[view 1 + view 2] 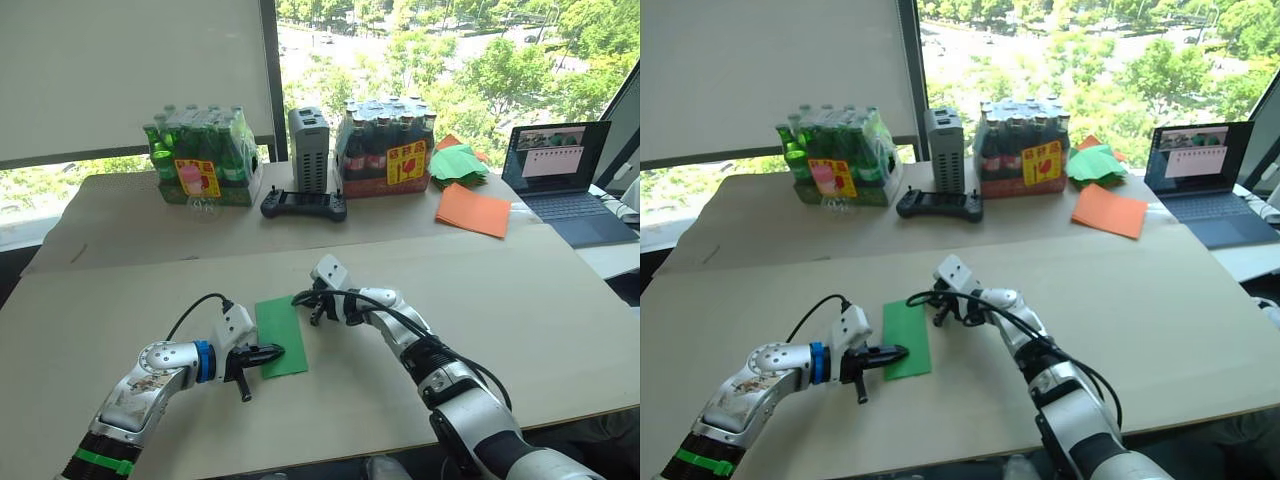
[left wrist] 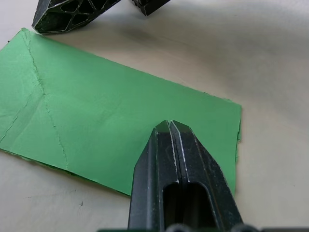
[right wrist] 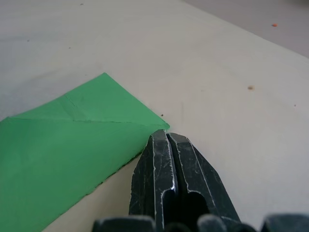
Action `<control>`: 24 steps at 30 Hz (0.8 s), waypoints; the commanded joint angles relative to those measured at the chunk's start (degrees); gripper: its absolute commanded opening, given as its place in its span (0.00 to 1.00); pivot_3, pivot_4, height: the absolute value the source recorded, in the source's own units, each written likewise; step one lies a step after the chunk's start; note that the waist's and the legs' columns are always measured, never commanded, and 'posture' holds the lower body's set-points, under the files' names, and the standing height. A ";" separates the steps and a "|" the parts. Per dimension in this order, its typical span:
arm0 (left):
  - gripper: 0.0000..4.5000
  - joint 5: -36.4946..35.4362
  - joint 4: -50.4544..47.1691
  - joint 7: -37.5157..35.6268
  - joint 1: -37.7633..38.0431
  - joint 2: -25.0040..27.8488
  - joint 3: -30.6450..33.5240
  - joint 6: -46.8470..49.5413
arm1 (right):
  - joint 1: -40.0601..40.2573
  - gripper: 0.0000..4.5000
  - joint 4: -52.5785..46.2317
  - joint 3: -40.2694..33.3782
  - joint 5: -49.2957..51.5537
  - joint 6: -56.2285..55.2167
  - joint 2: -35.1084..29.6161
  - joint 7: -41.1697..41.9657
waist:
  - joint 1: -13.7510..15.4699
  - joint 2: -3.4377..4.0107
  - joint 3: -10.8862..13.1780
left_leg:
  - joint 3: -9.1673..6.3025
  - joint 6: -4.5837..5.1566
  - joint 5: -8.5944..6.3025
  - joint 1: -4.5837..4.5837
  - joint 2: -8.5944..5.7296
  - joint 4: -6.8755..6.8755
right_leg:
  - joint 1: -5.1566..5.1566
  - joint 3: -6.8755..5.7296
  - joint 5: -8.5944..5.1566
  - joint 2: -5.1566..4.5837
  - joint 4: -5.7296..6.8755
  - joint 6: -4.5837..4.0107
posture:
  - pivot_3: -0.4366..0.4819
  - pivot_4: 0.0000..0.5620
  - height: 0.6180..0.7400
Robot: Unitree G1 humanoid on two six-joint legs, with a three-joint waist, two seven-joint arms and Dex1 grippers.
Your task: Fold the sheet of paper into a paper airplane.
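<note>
We are looking past the pale beige bench [image 1: 560, 330] toward a wide window [image 1: 450, 50] showing sunlit green trees, a white roller blind [image 1: 130, 70] covering its left.

Lighting: strong daylight from the window [image 1: 450, 60] beyond both grippers; outdoor greenery overexposed. Table [image 1: 480, 290] evenly lit, soft shadows under the arms. Wrist views: fingers sharp, far tabletop softly blurred.

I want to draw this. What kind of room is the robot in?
Probably an office or lab workroom. There's a laptop on a big table by a window with trees outside, plus shrink-wrapped bottle packs and a green sheet of paper for folding.
</note>
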 commanded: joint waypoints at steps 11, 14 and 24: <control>0.00 0.25 -0.73 0.67 0.47 0.49 0.17 0.88 | 1.58 0.01 -0.90 2.54 -3.00 -1.70 1.01 1.28 | -0.08 0.00 0.00 | 0.14 -0.13 0.07 -0.12 0.00 -0.01 | -0.31 0.12 0.02 0.01 0.14 -0.04 | 0.48 0.27 0.87; 0.00 0.23 -0.77 0.76 0.56 0.53 0.30 0.85 | 3.09 0.01 -1.08 4.46 -5.06 -0.55 0.27 1.45 | -0.10 0.01 -0.01 | 0.18 -0.11 0.06 -0.09 0.00 -0.01 | -0.30 0.14 0.02 0.01 0.15 -0.03 | 0.48 0.27 0.87; 0.00 0.19 -0.73 0.78 0.75 0.60 0.51 0.79 | 10.25 0.01 -15.80 8.27 -4.39 6.78 -2.66 7.29 | -0.10 0.01 -0.07 | 0.25 -0.03 0.02 -0.04 0.02 -0.01 | -0.28 0.17 0.02 0.01 0.16 -0.03 | 0.48 0.27 0.87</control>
